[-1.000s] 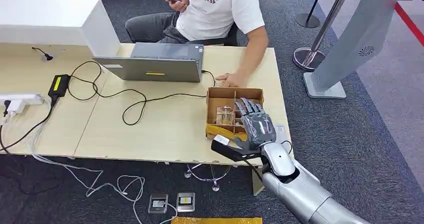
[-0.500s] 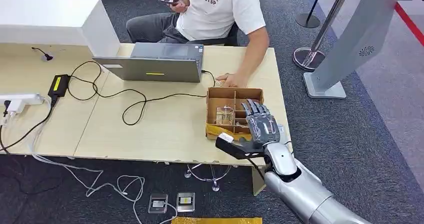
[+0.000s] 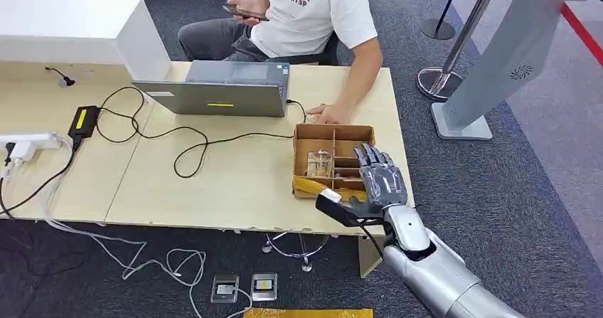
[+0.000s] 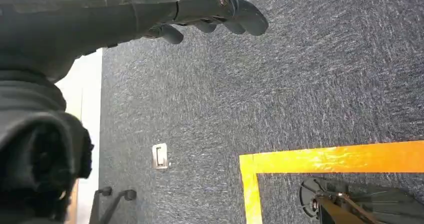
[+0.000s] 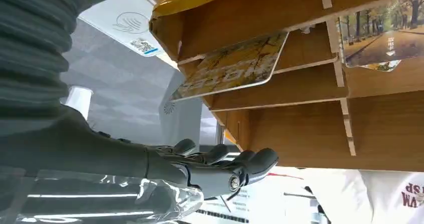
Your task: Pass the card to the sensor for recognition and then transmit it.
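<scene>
The card (image 5: pixel 227 66) lies in a slot of the wooden box (image 3: pixel 333 158), slanted, one corner poking past a divider toward the right hand (image 3: pixel 378 183); its face carries an autumn tree print. A second card (image 5: pixel 382 31) with a tree-lined road sits in another slot of the box.

The right fingers (image 5: pixel 220 171) are straight and spread, grasping nothing; in the right wrist view they hover just beside the box's open slots, apart from the card. In the head view the hand hangs over the box's near right corner, thumb stuck out over the table's near edge beside a yellow packet (image 3: pixel 313 185) at the front of the box. The silver arm runs back from it toward the lower right.

The left hand (image 4: pixel 200 13) hangs over dark carpet, fingers loosely extended and released, with yellow floor tape (image 4: pixel 320 159) beyond them.

The box stands on the table (image 3: pixel 235 176), near its right edge. Just behind the box a person's hand (image 3: pixel 326 113) rests on the tabletop; the person (image 3: pixel 313 12) sits at the far side, holding a phone (image 3: pixel 245 12). Left of the box lie a grey laptop (image 3: pixel 217 89) and looped black cables (image 3: pixel 185 144). Right of the box, on the carpet, stands a grey kiosk (image 3: pixel 498 62).
</scene>
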You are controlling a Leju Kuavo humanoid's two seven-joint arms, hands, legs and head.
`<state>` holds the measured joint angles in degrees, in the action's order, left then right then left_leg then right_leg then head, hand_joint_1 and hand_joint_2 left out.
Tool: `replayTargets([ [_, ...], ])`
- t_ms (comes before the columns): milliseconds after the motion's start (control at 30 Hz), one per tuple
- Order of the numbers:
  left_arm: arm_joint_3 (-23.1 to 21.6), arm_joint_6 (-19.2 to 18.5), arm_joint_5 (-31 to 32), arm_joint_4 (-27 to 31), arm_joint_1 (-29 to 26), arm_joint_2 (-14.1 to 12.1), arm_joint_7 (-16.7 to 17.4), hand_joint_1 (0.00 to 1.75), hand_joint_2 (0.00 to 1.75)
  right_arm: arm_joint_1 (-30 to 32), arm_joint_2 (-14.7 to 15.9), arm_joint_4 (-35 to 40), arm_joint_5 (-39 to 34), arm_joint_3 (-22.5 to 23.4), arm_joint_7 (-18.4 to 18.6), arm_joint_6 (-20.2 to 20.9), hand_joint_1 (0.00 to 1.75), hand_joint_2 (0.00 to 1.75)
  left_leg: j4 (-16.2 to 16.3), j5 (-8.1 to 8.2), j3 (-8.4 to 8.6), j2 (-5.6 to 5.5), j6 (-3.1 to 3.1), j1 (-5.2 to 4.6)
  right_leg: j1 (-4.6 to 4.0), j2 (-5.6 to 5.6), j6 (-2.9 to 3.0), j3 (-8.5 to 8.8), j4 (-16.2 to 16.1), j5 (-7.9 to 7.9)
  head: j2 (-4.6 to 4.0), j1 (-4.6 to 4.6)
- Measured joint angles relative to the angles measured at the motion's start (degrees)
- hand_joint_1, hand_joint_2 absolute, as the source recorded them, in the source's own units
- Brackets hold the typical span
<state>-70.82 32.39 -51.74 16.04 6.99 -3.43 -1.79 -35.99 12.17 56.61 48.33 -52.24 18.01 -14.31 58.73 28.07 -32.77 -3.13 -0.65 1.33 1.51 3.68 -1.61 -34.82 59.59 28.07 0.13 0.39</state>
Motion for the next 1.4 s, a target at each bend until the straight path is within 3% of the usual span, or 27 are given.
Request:
replayTargets([
  [500, 0.02, 0.09, 0.11, -0.02, 0.02, 0.00, -0.92, 0.00, 0.00, -0.36, -1.14, 0.00, 0.26, -0.13, -2.25, 0.13, 0.00, 1.75, 0.00, 0.00, -0.02, -0.02, 0.00, 0.00, 0.00, -0.02, 0.00, 0.01, 0.00, 0.00, 0.00, 0.02],
  [1367, 0.15, 0.09, 0.09, -0.48, 0.04, 0.00, -0.94, 0.00, 0.00, -0.71, -1.90, -1.01, -0.13, -0.33, -2.23, 0.26, 0.00, 1.75, 0.00, 0.00, -0.02, -0.01, 0.00, 0.00, 0.00, -0.02, 0.00, 0.01, 0.00, 0.00, 0.00, 0.02],
  [1400, 0.15, 0.07, 0.19, -0.48, 0.05, 0.00, -0.94, 0.00, 0.00, -0.71, -1.88, -1.07, -0.24, -0.33, -2.23, 0.26, 0.14, 1.75, 0.00, 0.00, -0.01, -0.01, 0.00, 0.00, 0.00, -0.02, 0.00, 0.01, 0.00, 0.00, 0.02, 0.00],
])
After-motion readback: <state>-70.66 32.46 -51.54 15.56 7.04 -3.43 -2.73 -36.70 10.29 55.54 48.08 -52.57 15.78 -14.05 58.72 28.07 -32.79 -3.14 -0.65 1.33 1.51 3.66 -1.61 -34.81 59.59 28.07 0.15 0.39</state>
